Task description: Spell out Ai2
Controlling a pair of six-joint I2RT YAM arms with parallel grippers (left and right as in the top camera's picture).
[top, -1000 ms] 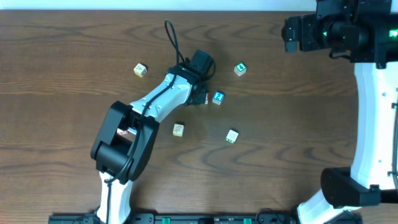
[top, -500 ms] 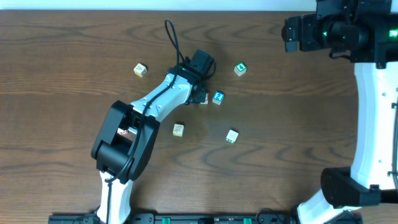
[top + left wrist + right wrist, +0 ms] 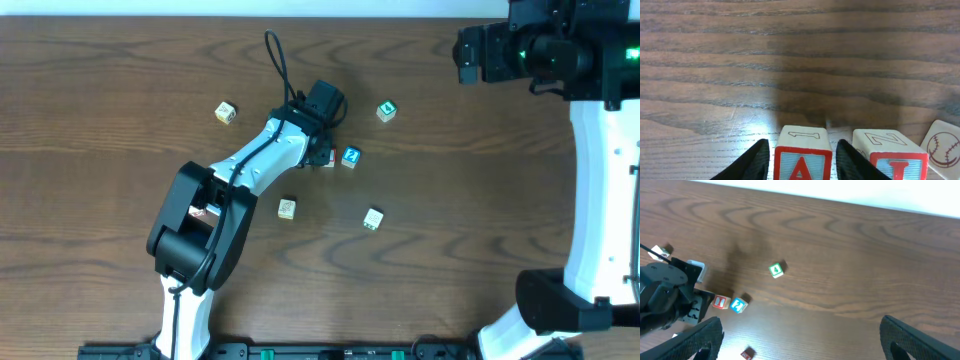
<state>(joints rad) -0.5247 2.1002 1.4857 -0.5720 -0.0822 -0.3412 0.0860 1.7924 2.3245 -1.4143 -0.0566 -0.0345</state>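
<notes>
Barely a twitch this last second: the left end effector (image 3: pixel 802 142) has only settled a hair. Its fingers (image 3: pixel 757 160) straddle the white-faced wooden cube with the red A (image 3: pixel 802 162); gripping or released, I can't tell. The red-I wooden cube (image 3: pixel 897 162) sits just beside the blue wooden 2 cube (image 3: pixel 350 157), with A next along. The word looks assembled on the dark wooden bench (image 3: pixel 790 60). The right end effector (image 3: pixel 801 325) gapes wide, empty, well apart from the blue cube.
</notes>
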